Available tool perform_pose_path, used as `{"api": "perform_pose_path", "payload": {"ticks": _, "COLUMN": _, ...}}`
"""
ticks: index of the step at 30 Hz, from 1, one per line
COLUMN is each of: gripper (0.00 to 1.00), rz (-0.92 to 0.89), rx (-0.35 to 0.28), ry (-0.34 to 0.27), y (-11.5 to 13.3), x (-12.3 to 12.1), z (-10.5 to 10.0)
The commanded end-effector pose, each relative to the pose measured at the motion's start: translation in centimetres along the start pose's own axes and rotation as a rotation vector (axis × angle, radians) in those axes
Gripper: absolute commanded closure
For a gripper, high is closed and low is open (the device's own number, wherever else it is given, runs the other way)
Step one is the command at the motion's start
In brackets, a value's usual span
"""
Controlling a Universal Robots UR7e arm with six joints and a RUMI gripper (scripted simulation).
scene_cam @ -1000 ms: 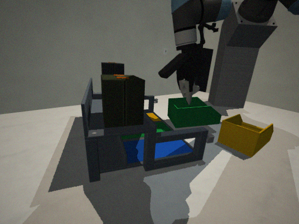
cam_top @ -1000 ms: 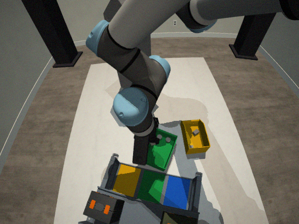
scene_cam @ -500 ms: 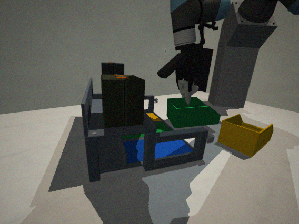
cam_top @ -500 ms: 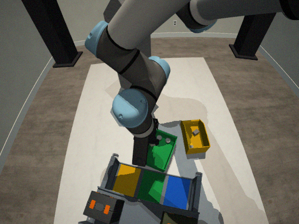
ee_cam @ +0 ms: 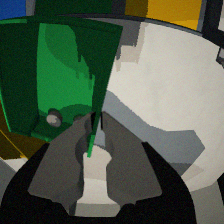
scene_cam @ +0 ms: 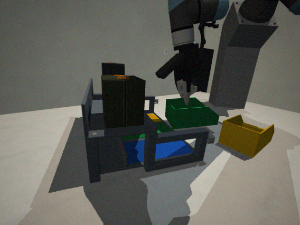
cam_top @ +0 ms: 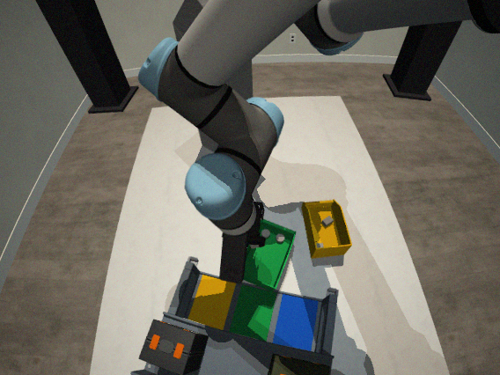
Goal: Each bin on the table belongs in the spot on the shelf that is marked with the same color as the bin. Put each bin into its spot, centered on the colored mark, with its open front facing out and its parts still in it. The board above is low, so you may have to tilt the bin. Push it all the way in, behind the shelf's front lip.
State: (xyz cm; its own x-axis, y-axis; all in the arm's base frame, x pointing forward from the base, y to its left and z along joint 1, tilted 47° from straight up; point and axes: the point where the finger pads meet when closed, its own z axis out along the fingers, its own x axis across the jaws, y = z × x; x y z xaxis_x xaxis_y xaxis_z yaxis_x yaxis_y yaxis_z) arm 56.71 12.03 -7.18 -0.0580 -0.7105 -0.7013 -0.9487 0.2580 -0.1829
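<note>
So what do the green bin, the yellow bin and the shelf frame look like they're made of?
Green bin: thin-walled, flat matte color, probably plastic; the pincer is shut on its wall edge. Yellow bin: same thin matte walls, likely plastic too. Shelf frame: thick dark grey bars with a dull finish, possibly painted metal or plastic; the look leaves it open.

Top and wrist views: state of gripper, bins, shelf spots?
Gripper: shut on the green bin's thin wall.
Green bin: in front of the shelf, parts inside.
Yellow bin: on the table, untouched, parts inside.
Yellow, green, blue shelf spots: all unfilled.
</note>
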Motion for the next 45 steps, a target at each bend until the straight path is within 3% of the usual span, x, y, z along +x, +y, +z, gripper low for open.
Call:
{"api": "perform_pose_path", "payload": {"ticks": 1, "gripper": 1.00, "rz": 0.000, "rx": 0.001, "ry": 0.000, "y": -0.5, "x": 0.0, "z": -0.1}}
{"api": "perform_pose_path", "payload": {"ticks": 45, "gripper": 1.00, "rz": 0.000, "rx": 0.001, "ry": 0.000, "y": -4.9, "x": 0.3, "z": -1.1}}
